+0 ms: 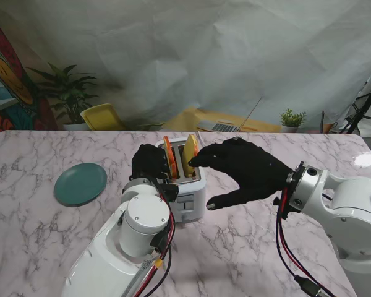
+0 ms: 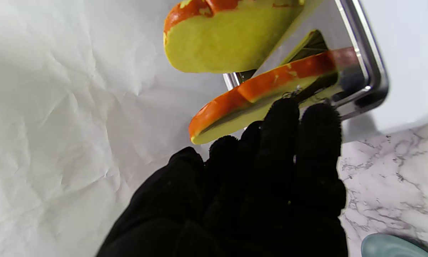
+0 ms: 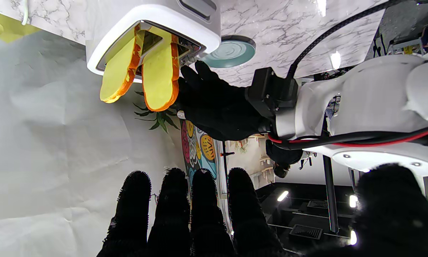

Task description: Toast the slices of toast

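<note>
Both toast slices [image 1: 180, 156] stand upright in the toaster [image 1: 187, 185] slots, long edges running away from me, tops well proud; left hand [image 1: 149, 162] rests beside the left slice, fingers [image 2: 292, 142] touching it, grip not discernible; right hand [image 1: 244, 170] hovers open, fingertips at the right slice, marginally nearer for pressing down.
</note>
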Tool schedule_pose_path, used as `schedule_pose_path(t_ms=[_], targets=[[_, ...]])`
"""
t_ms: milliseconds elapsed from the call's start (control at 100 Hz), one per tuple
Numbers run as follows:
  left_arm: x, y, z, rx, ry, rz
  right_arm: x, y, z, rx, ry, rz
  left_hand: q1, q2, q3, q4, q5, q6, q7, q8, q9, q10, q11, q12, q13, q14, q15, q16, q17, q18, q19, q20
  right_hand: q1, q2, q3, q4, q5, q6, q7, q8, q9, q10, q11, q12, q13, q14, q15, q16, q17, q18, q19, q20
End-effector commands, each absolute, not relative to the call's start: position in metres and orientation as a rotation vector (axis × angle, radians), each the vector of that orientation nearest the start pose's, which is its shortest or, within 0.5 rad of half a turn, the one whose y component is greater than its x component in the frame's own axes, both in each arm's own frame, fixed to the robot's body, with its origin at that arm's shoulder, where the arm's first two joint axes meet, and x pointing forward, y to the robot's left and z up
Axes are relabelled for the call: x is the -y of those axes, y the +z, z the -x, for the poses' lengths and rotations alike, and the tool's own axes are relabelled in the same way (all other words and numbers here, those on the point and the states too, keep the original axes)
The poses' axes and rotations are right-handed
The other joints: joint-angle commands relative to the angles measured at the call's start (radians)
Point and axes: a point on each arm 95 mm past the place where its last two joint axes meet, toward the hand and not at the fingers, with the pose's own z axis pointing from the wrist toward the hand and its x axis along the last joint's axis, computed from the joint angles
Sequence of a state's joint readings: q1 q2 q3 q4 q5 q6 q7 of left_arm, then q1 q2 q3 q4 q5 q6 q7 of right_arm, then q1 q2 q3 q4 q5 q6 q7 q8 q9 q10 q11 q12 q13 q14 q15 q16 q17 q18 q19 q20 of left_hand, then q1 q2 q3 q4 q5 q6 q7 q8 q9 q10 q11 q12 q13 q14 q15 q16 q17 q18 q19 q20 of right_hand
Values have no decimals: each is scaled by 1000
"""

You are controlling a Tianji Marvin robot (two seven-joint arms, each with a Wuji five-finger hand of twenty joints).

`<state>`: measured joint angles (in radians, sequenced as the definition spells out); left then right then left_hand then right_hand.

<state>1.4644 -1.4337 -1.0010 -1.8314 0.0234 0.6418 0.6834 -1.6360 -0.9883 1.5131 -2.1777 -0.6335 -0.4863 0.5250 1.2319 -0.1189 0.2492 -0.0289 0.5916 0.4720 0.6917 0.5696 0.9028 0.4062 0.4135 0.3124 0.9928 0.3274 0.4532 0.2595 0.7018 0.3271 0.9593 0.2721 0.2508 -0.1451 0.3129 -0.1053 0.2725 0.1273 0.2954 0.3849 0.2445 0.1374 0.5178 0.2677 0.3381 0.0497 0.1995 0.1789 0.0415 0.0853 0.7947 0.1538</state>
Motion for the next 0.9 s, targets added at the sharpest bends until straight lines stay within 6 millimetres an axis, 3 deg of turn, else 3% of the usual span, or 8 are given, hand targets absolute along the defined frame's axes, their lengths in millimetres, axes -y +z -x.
schedule_pose_path(t_ms=[0, 110, 250, 340, 530, 640, 780, 890], targets=[[128, -230, -392, -203, -1759, 2155, -24, -134, -332, -1903, 1879, -668, 59, -8, 31, -11, -24, 36, 36, -10, 12, 12, 29, 13, 16, -33, -19, -3, 27, -70, -2, -23, -21, 41, -18, 13, -24, -8, -1, -17, -17, 5, 7, 6, 3, -16, -32, -19, -1, -25, -7, -6], [126, -228, -390, -165, -1786, 2160, -24, -134, -332, -1902, 1878, -668, 59, -15, 19, -11, -14, 34, 40, -13, 22, 4, 31, 13, 21, -34, -16, -1, 30, -72, 2, -26, -20, 41, -21, 13, -23, -8, -1, -17, -17, 5, 7, 6, 3, -16, -32, -19, -2, -26, -7, -6], [122, -218, -383, -91, -1919, 2135, -24, -134, -332, -1902, 1879, -669, 59, -46, -56, 1, 29, -30, 51, -36, 64, -23, 7, -3, 36, -22, 0, 3, 28, -49, 29, -24, -19, 42, -23, 14, -22, -9, -1, -16, -16, 5, 6, 5, 4, -17, -31, -19, -1, -26, -7, -6], [118, -209, -375, -84, -2030, 2090, -25, -135, -332, -1903, 1878, -671, 47, -51, -208, 16, 36, -79, 33, -50, 58, -45, -16, -14, 6, -4, 24, 18, -16, -32, 58, -2, -18, 42, -25, 14, -23, -10, -2, -16, -15, 3, 6, 5, 3, -17, -32, -19, -1, -27, -7, -6], [101, -191, -360, -186, -2230, 1881, -24, -136, -331, -1897, 1880, -680, -66, 0, -257, 15, 49, -185, -84, -40, -13, -116, -59, -32, -151, 35, 51, 89, -196, -5, 57, 97, -16, 42, -28, 15, -22, -9, -2, -16, -16, 4, 6, 5, 4, -17, -31, -19, -2, -26, -7, -5], [76, -186, -362, -354, -2246, 1666, -23, -137, -330, -1889, 1880, -686, -132, 70, -267, 9, 34, -241, -181, -34, -101, -158, -103, -51, -315, 3, -39, 116, -376, -41, -52, 127, -16, 43, -30, 15, -23, -9, -2, -15, -17, 5, 6, 5, 2, -15, -32, -19, -2, -26, -7, -5], [35, -186, -371, -611, -2207, 1430, -21, -140, -328, -1872, 1889, -697, -213, 145, -274, 9, 11, -302, -299, -43, -207, -215, -167, -66, -424, -98, -165, 79, -510, -169, -242, 81, -16, 43, -32, 15, -22, -10, -3, -15, -17, 5, 5, 5, 1, -15, -32, -19, -3, -27, -8, -6], [7, -193, -379, -833, -2173, 1265, -20, -143, -327, -1863, 1894, -701, -326, 230, -283, 12, -19, -326, -392, -117, -299, -273, -220, -80, -506, -185, -258, 17, -599, -288, -428, 10, -14, 45, -33, 15, -23, -10, -3, -15, -18, 5, 5, 5, 0, -15, -32, -19, -3, -26, -8, -6]])
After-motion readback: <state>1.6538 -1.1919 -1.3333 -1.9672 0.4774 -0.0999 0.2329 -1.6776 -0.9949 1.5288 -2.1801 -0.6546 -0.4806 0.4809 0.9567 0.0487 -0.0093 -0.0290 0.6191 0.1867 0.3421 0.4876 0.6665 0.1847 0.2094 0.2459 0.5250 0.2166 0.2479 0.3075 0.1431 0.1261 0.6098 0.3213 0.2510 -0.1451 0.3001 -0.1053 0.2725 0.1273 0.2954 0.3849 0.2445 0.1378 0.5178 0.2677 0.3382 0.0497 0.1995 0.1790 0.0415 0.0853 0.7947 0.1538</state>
